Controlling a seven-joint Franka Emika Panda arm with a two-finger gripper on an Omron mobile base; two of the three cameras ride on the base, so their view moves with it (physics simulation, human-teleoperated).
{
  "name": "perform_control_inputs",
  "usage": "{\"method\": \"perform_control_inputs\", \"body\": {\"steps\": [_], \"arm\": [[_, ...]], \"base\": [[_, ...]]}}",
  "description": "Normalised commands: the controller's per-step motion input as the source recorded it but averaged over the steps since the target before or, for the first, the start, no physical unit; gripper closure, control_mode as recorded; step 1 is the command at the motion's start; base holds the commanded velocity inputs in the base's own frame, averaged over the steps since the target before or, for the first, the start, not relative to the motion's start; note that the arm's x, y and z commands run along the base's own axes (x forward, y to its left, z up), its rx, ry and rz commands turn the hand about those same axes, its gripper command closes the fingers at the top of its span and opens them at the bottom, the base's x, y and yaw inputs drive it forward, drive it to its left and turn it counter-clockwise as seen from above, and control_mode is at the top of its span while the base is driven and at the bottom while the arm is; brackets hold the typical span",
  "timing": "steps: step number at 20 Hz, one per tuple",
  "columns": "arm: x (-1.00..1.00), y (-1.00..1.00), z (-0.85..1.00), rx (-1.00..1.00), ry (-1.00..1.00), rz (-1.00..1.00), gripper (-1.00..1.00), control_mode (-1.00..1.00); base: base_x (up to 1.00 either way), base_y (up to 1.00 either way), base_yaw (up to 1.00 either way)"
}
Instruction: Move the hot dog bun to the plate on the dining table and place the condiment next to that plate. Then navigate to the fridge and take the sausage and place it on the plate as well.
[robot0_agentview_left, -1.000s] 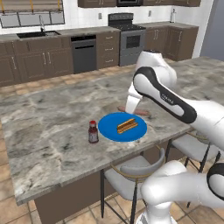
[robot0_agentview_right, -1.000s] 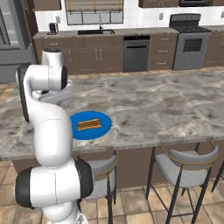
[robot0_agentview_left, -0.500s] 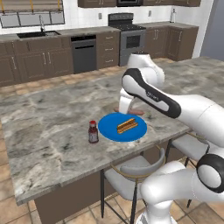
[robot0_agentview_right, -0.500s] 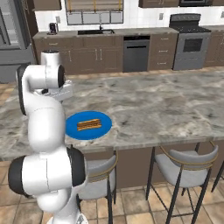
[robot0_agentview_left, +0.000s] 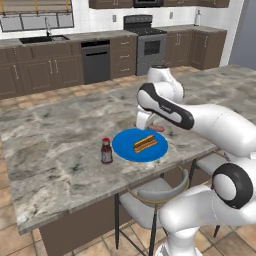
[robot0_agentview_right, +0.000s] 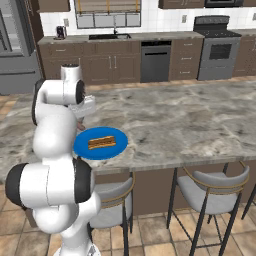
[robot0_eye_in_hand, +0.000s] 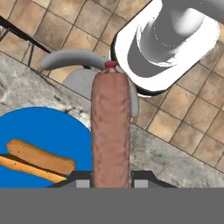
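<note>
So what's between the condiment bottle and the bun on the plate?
Only bare blue plate and a sliver of marble: left base view shows the condiment beside the rim, bun mid-plate.

No text, brand, number or sign can be read in any of the views. The condiment bottle (robot0_agentview_left: 106, 151) on the tabletop (robot0_agentview_left: 55, 145) carries a pale label, but it is too small and blurred to show any letters. The fridge (robot0_agentview_right: 15, 47) has a recessed dispenser panel with no legible marking. The range (robot0_agentview_right: 215, 47) and the dishwasher (robot0_agentview_right: 155, 61) along the back wall show no readable badges or dial figures either.
</note>
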Motion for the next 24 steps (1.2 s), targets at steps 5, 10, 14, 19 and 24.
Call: {"method": "perform_control_inputs", "body": {"steps": [5, 10, 14, 19, 24], "arm": [[0.27, -0.37, -0.32, 0.00, -0.09, 0.38, 1.00, -1.00], [0.31, -0.26, -0.20, 0.00, -0.05, 0.32, 1.00, -1.00], [0.02, -0.23, -0.15, 0.00, -0.02, 0.22, 1.00, -1.00], [0.00, 0.00, -0.16, 0.00, 0.00, -0.18, 1.00, -1.00], [0.00, -0.03, 0.00, 0.00, 0.00, -0.38, 1.00, -1.00]], "base": [[0.00, 0.00, 0.00], [0.00, 0.00, 0.00], [0.00, 0.00, 0.00], [0.00, 0.00, 0.00], [0.00, 0.00, 0.00]]}}
